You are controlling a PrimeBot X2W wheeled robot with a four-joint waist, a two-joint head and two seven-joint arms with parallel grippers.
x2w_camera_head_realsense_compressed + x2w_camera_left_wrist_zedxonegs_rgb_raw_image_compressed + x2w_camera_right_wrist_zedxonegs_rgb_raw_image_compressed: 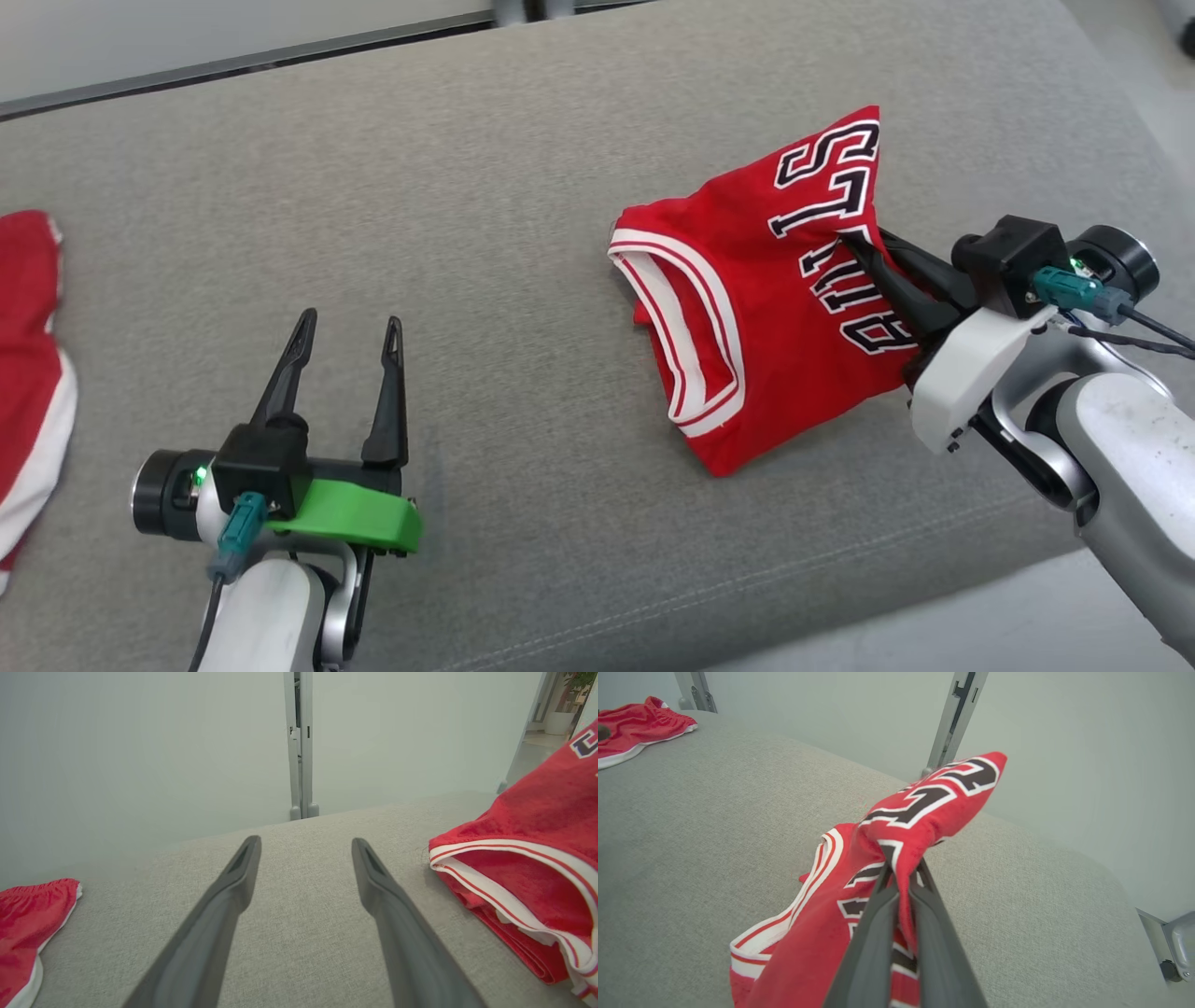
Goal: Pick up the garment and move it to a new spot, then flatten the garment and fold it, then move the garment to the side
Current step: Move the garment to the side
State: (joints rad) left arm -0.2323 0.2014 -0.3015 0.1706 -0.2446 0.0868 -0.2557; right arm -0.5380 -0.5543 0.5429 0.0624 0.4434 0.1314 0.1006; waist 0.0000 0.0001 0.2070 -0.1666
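Head view | red basketball jersey (pixel 747 308), black-white lettering, bunched at 2 o'clock on grey upholstered cushion (pixel 467 187), long axis 1-to-7 | right end effector (pixel 854 241) pinching its lettered fold | left end effector (pixel 350 325) wide, empty, at 8 o'clock

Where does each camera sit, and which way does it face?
Head view: on the head, facing forward and down at the grey fabric cushion; shows open left gripper, and right gripper pinching the red lettered jersey.
Left wrist view: on the left wrist, facing along its dark fingers towards a pale wall.
Right wrist view: on the right wrist, facing along its shut fingers into the jersey.
Shared: all three show the jersey.
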